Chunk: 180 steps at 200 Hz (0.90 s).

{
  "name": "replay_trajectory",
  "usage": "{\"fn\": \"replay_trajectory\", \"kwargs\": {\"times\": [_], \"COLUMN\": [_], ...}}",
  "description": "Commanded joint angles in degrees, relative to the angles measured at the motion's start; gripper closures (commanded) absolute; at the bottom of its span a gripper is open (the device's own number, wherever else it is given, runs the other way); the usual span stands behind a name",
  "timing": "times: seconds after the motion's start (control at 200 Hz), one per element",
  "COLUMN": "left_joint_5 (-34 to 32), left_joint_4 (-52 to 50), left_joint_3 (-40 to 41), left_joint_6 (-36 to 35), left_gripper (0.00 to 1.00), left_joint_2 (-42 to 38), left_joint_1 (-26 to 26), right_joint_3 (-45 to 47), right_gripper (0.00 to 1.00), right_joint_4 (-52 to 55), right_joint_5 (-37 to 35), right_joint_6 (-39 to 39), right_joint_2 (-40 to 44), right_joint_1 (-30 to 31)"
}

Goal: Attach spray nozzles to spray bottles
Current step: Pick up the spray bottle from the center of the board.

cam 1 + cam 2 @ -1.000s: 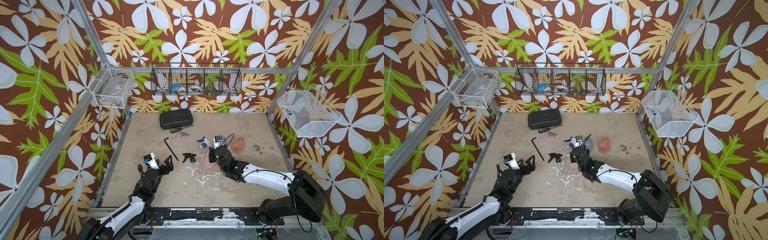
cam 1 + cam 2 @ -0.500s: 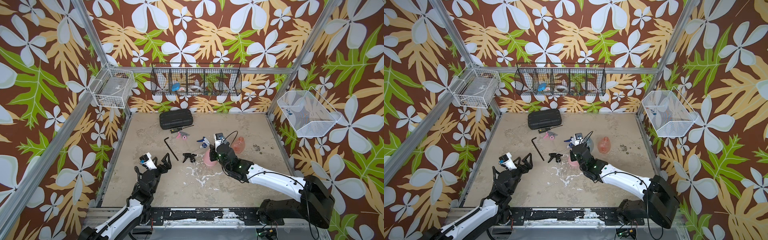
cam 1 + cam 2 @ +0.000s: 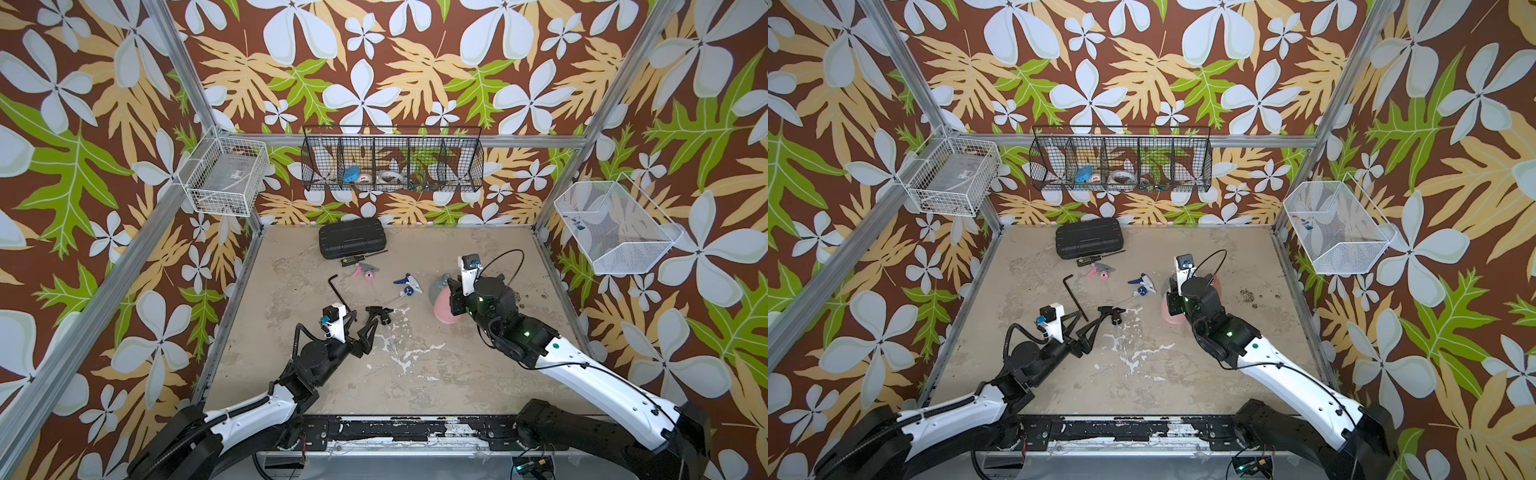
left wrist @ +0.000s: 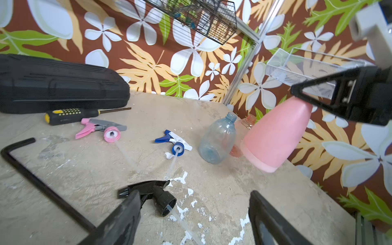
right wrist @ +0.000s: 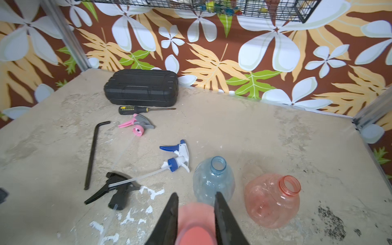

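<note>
Table: beige, scuffed; white flecks mid-surface, dark specks by the orange bottle.
Back: case, with a screwdriver just in front.
Middle: pink nozzle, blue nozzle and black nozzle on their sides; hex key flat beside them.
Right side: clear bottle next to the orange bottle; pink bottle tilted, held clear of the table in the right gripper.

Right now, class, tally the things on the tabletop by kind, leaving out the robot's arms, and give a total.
Spray nozzles: 3 (pink and grey, white and blue, black)
Spray bottles: 2 (clear blue, orange)
Hex key: 1
Screwdriver: 1
Black case: 1
Total: 8
</note>
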<state>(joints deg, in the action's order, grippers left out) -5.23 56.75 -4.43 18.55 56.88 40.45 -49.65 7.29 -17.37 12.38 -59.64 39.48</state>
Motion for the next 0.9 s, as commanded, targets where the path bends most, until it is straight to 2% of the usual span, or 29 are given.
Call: {"fn": "replay_trajectory", "kwargs": {"times": [0.0,0.095,0.205,0.335,0.515,0.55,0.601,0.736,0.896], "left_joint_5": [7.1,12.2,8.6,10.7,16.4,17.8,18.7,18.0,21.1], "left_joint_4": [14.0,16.4,22.8,25.6,23.1,21.3,19.0,20.1,19.1], "left_joint_3": [-2.3,-4.8,-5.0,-6.0,-8.5,-9.5,-10.9,-11.4,-12.6], "left_joint_6": [-7.7,-13.4,-22.9,-29.0,-27.2,-26.6,-25.5,-24.1,-23.3], "left_gripper": [0.19,0.20,0.16,0.15,0.13,0.11,0.01,0.00,0.00], "left_joint_2": [5.4,10.4,14.3,17.3,19.6,20.1,20.9,22.3,23.6], "left_joint_1": [0.2,0.9,3.7,3.9,4.0,4.0,4.1,4.4,4.6], "right_joint_3": [-2.5,-5.2,-6.4,-8.3,-11.1,-11.5,-12.1,-12.5,-12.5], "right_gripper": [0.89,0.89,0.89,0.89,0.90,0.91,0.91,0.91,0.92], "right_joint_4": [3.7,6.7,7.7,7.6,6.7,6.7,6.6,5.7,4.7], "right_joint_5": [4.5,7.3,11.3,15.1,14.4,13.7,12.7,12.8,13.3], "right_joint_6": [-1.9,-2.1,-1.7,-1.4,-2.0,-2.1,-2.4,-2.4,-2.5], "right_joint_2": [0.6,0.5,1.7,1.8,-0.2,-0.6,-1.2,-1.8,-2.0], "right_joint_1": [-0.1,-0.1,-0.1,0.4,4.3,5.3,6.5,7.3,8.1]}}
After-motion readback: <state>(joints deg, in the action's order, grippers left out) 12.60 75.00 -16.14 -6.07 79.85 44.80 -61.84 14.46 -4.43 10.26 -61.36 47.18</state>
